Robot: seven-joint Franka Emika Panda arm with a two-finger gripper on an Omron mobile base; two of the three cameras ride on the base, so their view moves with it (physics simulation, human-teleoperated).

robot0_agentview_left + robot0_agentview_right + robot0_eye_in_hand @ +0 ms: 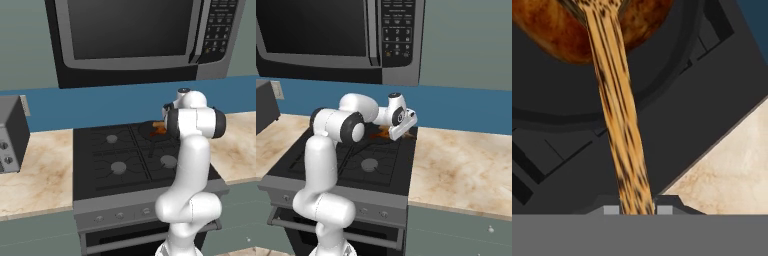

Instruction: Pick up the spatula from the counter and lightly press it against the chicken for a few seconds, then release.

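Observation:
A wooden spatula [617, 110] runs from my fingertips up to the browned chicken [557, 35], its far end lying on the meat. The chicken sits in a dark pan [662, 85] on the stove's back right burner. My gripper [637, 209] is shut on the spatula's handle, one fingertip on each side. In the right base view the hand [401, 122] hangs low over the pan, with the orange chicken [381, 134] just to its left. From the left base view the arm covers only the right part of the pan, and a bit of the chicken [159, 129] shows beside it.
The black stove [110, 160] has several burners. Marble counter [466, 165] stretches to the right of it and more to the left. A microwave [140, 35] hangs above the stove. A toaster [10, 132] stands on the left counter.

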